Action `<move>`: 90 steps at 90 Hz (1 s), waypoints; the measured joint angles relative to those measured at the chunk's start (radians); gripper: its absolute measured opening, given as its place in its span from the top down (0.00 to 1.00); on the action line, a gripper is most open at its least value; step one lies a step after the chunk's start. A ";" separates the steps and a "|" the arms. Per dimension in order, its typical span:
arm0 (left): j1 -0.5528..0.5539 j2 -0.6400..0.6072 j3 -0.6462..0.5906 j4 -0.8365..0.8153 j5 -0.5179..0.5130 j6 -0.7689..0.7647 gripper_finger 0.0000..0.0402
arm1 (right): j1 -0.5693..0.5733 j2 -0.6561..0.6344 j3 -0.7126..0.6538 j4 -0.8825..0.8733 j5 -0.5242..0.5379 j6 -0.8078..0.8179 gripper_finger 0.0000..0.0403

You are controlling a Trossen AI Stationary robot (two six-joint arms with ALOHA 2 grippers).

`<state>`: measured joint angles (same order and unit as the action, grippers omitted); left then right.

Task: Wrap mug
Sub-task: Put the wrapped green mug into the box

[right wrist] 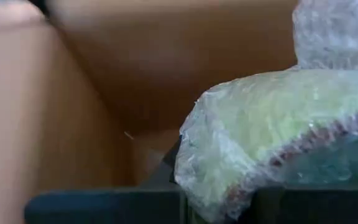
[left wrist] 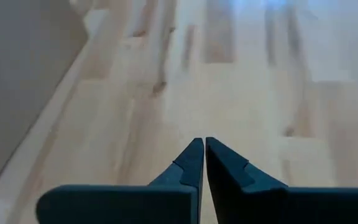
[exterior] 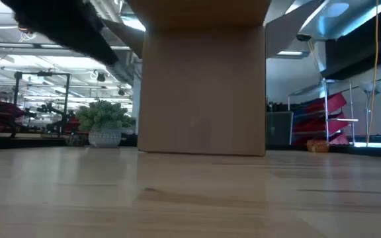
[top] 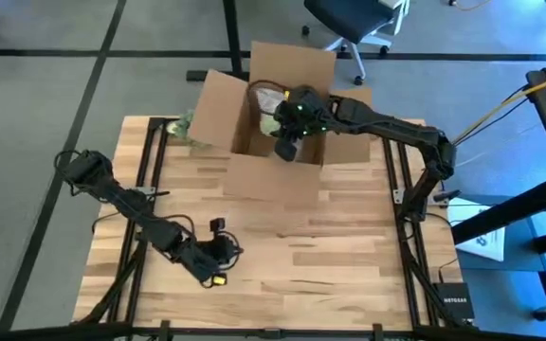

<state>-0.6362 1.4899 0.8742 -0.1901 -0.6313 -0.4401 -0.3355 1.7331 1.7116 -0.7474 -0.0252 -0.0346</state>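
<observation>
Cardboard box (top: 282,114) sits open at the far-centre edge of the tabletop (top: 282,246), flaps spread out. Right gripper (top: 287,144) is reached over the box's opening, just inside its front wall, w/ green lights showing on the wrist. It's clamped on the bubble-wrapped mug (right wrist: 272,130): right wrist view shows the pale green bundle in clear bubble wrap pressed against the gripper, brown box walls close behind it. More bubble wrap (top: 271,97) shows inside the box, beyond the gripper. A small potted plant stands on the tabletop just beside the box's left flap.

Left gripper (top: 218,275) is well apart from the box, near the tabletop's front-left area, low over the wood. Its fingers (left wrist: 191,165) are pressed together, nothing between them, bare planks ahead.

Low view: box's front wall (exterior: 202,86) fills the middle, resting flat on the tabletop; a potted plant (exterior: 104,122) stands at the tabletop's far edge, left of the box.
</observation>
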 joint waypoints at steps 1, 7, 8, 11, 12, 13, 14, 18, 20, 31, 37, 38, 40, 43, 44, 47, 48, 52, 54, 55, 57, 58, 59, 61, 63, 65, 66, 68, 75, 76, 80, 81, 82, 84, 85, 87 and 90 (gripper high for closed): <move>-0.002 -0.003 0.000 0.001 -0.001 -0.002 1.00 | -0.002 0.001 -0.007 0.000 0.003 -0.002 0.99; -0.016 -0.019 0.000 0.015 -0.014 -0.003 1.00 | -0.002 0.002 -0.049 0.010 -0.007 0.009 0.99; -0.018 -0.021 0.000 0.018 -0.018 -0.001 1.00 | -0.002 0.002 -0.057 0.015 -0.013 0.010 0.99; -0.024 -0.026 0.000 0.037 -0.026 0.007 1.00 | -0.004 -0.001 -0.080 0.035 -0.020 0.014 0.99; -0.025 -0.027 0.000 0.043 -0.028 0.011 1.00 | -0.007 -0.002 -0.089 0.044 -0.021 0.016 0.99; -0.027 -0.029 0.000 0.051 -0.030 0.015 1.00 | -0.007 -0.004 -0.097 0.051 -0.023 0.017 0.99; -0.028 -0.030 0.000 0.060 -0.031 0.020 1.00 | -0.007 -0.005 -0.106 0.058 -0.025 0.017 0.99; -0.033 -0.037 0.001 0.087 -0.035 0.035 1.00 | -0.010 -0.006 -0.137 0.079 -0.035 0.025 0.99; -0.034 -0.038 0.001 0.099 -0.035 0.046 1.00 | -0.011 -0.006 -0.150 0.091 -0.040 0.031 0.99; -0.030 -0.038 0.001 0.130 -0.035 0.076 1.00 | -0.023 -0.009 -0.198 0.145 -0.066 0.042 0.98; -0.028 -0.038 0.001 0.131 -0.037 0.074 1.00 | -0.028 -0.009 -0.204 0.160 -0.076 0.041 0.97; -0.028 -0.038 0.001 0.131 -0.037 0.073 1.00 | -0.028 -0.009 -0.205 0.162 -0.077 0.041 0.97; -0.028 -0.038 0.001 0.128 -0.037 0.072 1.00 | -0.028 -0.009 -0.206 0.168 -0.080 0.038 0.96; -0.029 -0.037 0.001 0.127 -0.036 0.071 1.00 | -0.030 -0.008 -0.207 0.177 -0.085 0.031 0.95; -0.029 -0.037 0.001 0.127 -0.036 0.070 1.00 | -0.032 -0.008 -0.207 0.180 -0.088 0.029 0.95; -0.029 -0.037 0.001 0.128 -0.035 0.063 1.00 | -0.033 -0.007 -0.209 0.189 -0.102 0.024 0.94; -0.029 -0.037 0.001 0.128 -0.035 0.060 1.00 | -0.033 -0.006 -0.209 0.191 -0.108 0.024 0.94; -0.030 -0.037 0.001 0.129 -0.035 0.057 1.00 | -0.035 -0.004 -0.211 0.199 -0.134 0.028 0.93; -0.030 -0.037 0.001 0.129 -0.035 0.055 1.00 | -0.040 -0.002 -0.212 0.201 -0.151 0.029 0.93; -0.029 -0.037 0.001 0.128 -0.035 0.055 1.00 | -0.040 -0.001 -0.212 0.202 -0.160 0.029 0.93; -0.029 -0.037 0.001 0.128 -0.035 0.055 1.00 | -0.044 0.000 -0.213 0.205 -0.181 0.030 0.93; -0.029 -0.037 0.001 0.128 -0.035 0.055 1.00 | -0.045 0.001 -0.214 0.205 -0.192 0.031 0.93; -0.029 -0.037 0.001 0.128 -0.035 0.055 1.00 | -0.046 0.001 -0.214 0.206 -0.199 0.033 0.93; -0.029 -0.037 0.001 0.128 -0.035 0.055 1.00 | -0.049 0.002 -0.215 0.207 -0.212 0.036 0.93; -0.029 -0.037 0.001 0.128 -0.035 0.055 1.00 | -0.052 0.002 -0.215 0.207 -0.220 0.039 0.93; -0.029 -0.037 0.001 0.128 -0.035 0.055 1.00 | -0.052 0.003 -0.215 0.207 -0.222 0.043 0.93; -0.029 -0.037 0.001 0.128 -0.035 0.056 1.00 | -0.053 0.003 -0.215 0.207 -0.222 0.045 0.93; -0.029 -0.037 0.001 0.128 -0.035 0.058 1.00 | -0.054 0.003 -0.215 0.208 -0.221 0.046 0.93; -0.029 -0.037 0.001 0.128 -0.035 0.062 1.00 | -0.054 0.000 -0.215 0.216 -0.205 0.045 0.93; -0.029 -0.037 0.001 0.128 -0.035 0.062 1.00 | -0.054 -0.001 -0.215 0.217 -0.204 0.045 0.93; -0.029 -0.037 0.001 0.127 -0.035 0.062 1.00 | -0.054 -0.008 -0.212 0.220 -0.203 0.045 0.94; -0.029 -0.037 0.001 0.127 -0.035 0.062 1.00 | -0.054 -0.008 -0.209 0.219 -0.201 0.046 0.95; -0.029 -0.037 0.001 0.127 -0.035 0.061 1.00 | -0.054 -0.008 -0.206 0.217 -0.199 0.046 0.95; -0.029 -0.037 0.001 0.128 -0.035 0.061 1.00 | -0.054 -0.008 -0.199 0.213 -0.195 0.048 0.96; -0.029 -0.037 0.001 0.128 -0.035 0.061 1.00 | -0.054 -0.008 -0.195 0.211 -0.193 0.049 0.97; -0.029 -0.037 0.001 0.128 -0.035 0.061 1.00 | -0.054 -0.008 -0.186 0.207 -0.188 0.050 0.98; -0.029 -0.037 0.001 0.128 -0.035 0.061 1.00 | -0.060 -0.008 -0.170 0.203 -0.178 0.057 0.98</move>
<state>-0.6651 1.4528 0.8749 -0.0624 -0.6659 -0.3789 -0.3952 1.7254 1.5419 -0.5440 -0.2029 0.0223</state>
